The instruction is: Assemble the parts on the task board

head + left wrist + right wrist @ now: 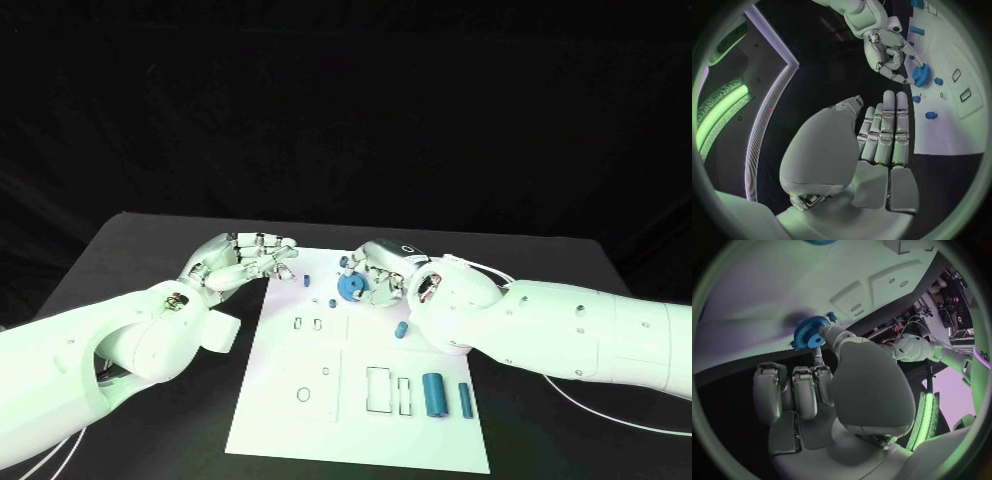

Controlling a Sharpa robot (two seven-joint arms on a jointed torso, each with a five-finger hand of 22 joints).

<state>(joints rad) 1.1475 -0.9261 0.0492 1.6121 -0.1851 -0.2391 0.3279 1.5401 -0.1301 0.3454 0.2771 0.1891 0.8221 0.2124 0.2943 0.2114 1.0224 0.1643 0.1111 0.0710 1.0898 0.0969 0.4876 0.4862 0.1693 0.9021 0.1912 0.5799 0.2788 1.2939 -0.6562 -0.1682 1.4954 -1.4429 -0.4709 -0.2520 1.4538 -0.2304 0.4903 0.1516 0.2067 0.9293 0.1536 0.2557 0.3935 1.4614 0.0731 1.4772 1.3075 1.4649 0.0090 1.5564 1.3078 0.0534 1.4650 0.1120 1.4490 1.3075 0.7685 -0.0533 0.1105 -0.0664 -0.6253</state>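
The white task board (325, 400) lies in the middle of the black table. At its far end my right hand (387, 270) pinches a blue toothed gear (352, 286) between thumb and a finger, just above the board; the right wrist view shows the gear (811, 332) at the fingertips of that hand (817, 390) over the board (767, 285). My left hand (238, 260) hovers by the board's far left corner, holding nothing. In the left wrist view its fingers (882, 132) are stretched out, with the gear (921, 75) beyond them.
Small blue parts (306, 278) (335, 304) (401, 329) lie on the far half of the board. Two blue cylinders (434, 393) (466, 398) lie near its right edge. Outlined slots (378, 390) mark the near half. Bare black table flanks the board.
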